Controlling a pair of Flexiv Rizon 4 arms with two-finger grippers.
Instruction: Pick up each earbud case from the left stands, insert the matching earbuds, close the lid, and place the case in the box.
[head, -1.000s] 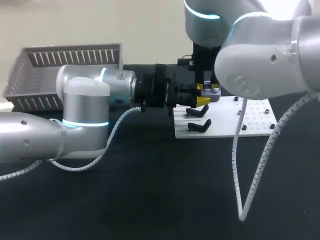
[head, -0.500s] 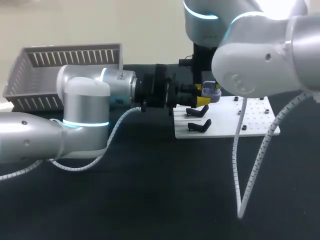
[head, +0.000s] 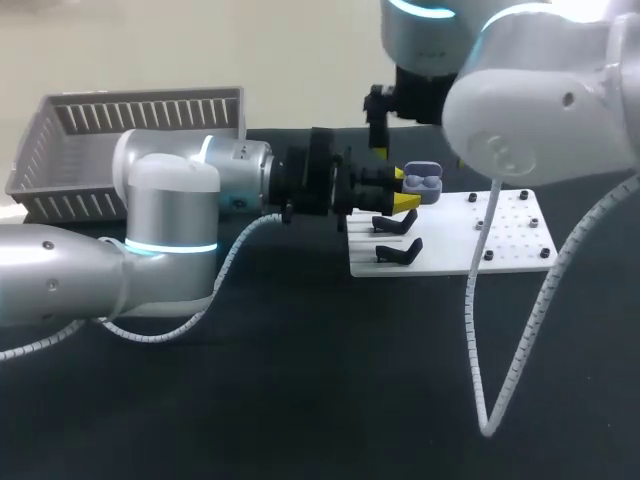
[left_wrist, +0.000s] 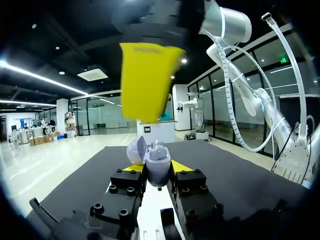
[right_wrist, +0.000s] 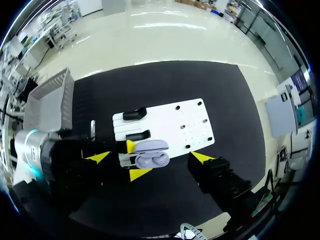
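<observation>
The left fingers (left_wrist: 157, 170) pinch the earbud case (head: 424, 184) from both sides and hold it up in the air, just above the white board (head: 505, 235). The right fingers (right_wrist: 150, 159) are spread wide and hold nothing. They hang over the case, well apart from it. The case is small, smooth and pale purple-grey. Its lid stands open and tips back. Two round shapes show in its lower half. I think these are the buds sitting in their holes, but they are too small to be sure. So my guess is that the putting-in step is done and the lid step comes next. For that, one right finger needs to come down behind the lid and push it gently until it shuts, while the left fingers keep the case steady. The case looks slippery, so a hard push could knock it loose. Two black stands (head: 397, 222) sit on the board with nothing on them. The grey box (head: 130, 115) waits at the far left of the black bench (head: 300, 400).
</observation>
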